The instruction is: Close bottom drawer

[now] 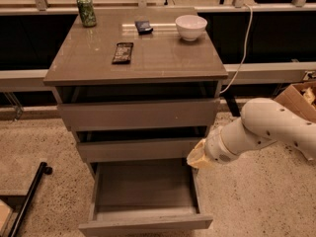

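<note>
At the far left a black bar (27, 201) lies on the speckled floor, well apart from the cabinet (163, 58). On the cabinet top I see, from left to right, a green can (86, 11) at the back corner, a dark snack bar (123, 52) nearer the front, a small dark packet (143, 26) behind it, and a white bowl (191, 26) at the back right. Under the top there are three drawers. The top drawer (138, 114) and the middle drawer (140, 149) each stick out a little. The bottom drawer (144, 196), the lowest one, is pulled far out toward me, so its grey inside shows and nothing lies in it. To the right, the gripper (199, 156) hangs beside the right end of the middle drawer and above the right side wall of the bottom drawer. It seems very near, but I cannot say that it touches anything, and I cannot tell if it is open or closed. The white arm (269, 127) reaches in from the right, in front of a cardboard box (296, 97). In my judgement the closing is not begun: the gripper must first come to the drawer front, and then the whole push inward is left.
</note>
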Motion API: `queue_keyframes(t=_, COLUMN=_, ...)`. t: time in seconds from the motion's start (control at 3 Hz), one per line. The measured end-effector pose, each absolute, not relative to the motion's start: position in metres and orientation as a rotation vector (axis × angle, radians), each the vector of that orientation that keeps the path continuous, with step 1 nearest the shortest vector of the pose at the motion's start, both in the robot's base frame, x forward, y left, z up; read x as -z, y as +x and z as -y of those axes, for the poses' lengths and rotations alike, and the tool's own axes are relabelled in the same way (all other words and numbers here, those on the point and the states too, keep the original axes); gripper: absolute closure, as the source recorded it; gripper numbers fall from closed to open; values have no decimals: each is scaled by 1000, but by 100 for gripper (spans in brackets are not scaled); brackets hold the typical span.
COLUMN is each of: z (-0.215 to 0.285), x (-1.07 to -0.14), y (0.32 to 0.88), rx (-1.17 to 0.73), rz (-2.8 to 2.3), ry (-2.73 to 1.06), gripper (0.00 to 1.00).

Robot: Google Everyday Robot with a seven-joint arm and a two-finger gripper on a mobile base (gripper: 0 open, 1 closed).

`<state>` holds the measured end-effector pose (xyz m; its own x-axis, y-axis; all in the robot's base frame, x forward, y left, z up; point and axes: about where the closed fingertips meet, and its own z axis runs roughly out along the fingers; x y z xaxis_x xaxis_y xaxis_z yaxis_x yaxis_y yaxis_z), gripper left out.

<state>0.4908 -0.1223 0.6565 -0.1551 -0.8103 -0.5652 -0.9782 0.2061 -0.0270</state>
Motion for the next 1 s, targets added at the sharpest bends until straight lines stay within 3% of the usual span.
queue_keyframes(t=1.0, z=123, x=-583, y=467, rx=-566, rz=-2140, ry=-1615, gripper=100)
